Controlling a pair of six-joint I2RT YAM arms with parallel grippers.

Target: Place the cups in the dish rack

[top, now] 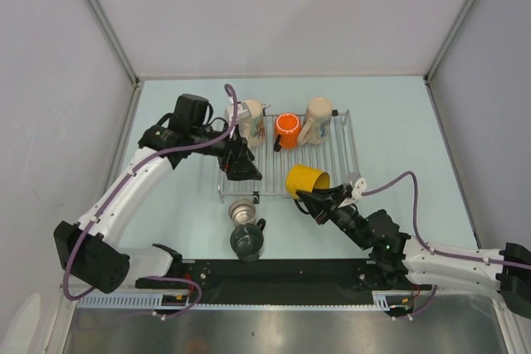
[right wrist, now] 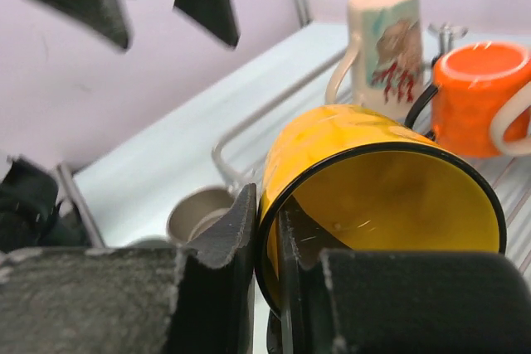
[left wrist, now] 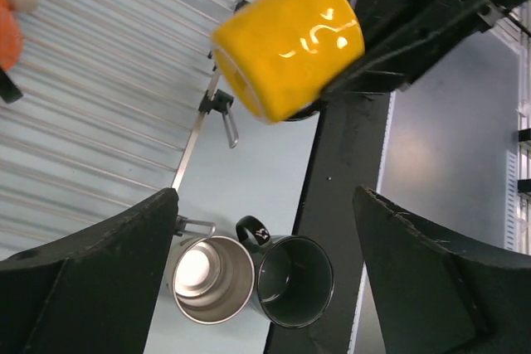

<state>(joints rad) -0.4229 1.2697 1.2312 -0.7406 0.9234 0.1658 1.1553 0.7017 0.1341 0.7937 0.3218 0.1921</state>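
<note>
I am pinching the yellow mug (top: 305,179) by its rim with my right claw (top: 314,197), one finger inside the lip and one outside, and the mug is tilting on its side over the near edge of the rack (top: 341,152), toward the right corner. My left claw (top: 242,170) is hanging wide over the rack's left part and gripping nothing. I am not making out any brand or readable words. The yellow mug is showing only glare, the dark mug (left wrist: 294,281) is carrying a small white mark on its handle that is too small to read, and the cream mug (right wrist: 386,39) at the far left is showing a brown and red picture. The orange mug (top: 287,131) and a second cream mug (top: 318,118) are standing beside it along the far rail. Bare bars are lying between that row and my yellow mug. The steel mug (top: 242,211) and the dark mug are sitting touching each other on the counter (top: 178,205), just outside the rack's near left corner, close to my bases.
</note>
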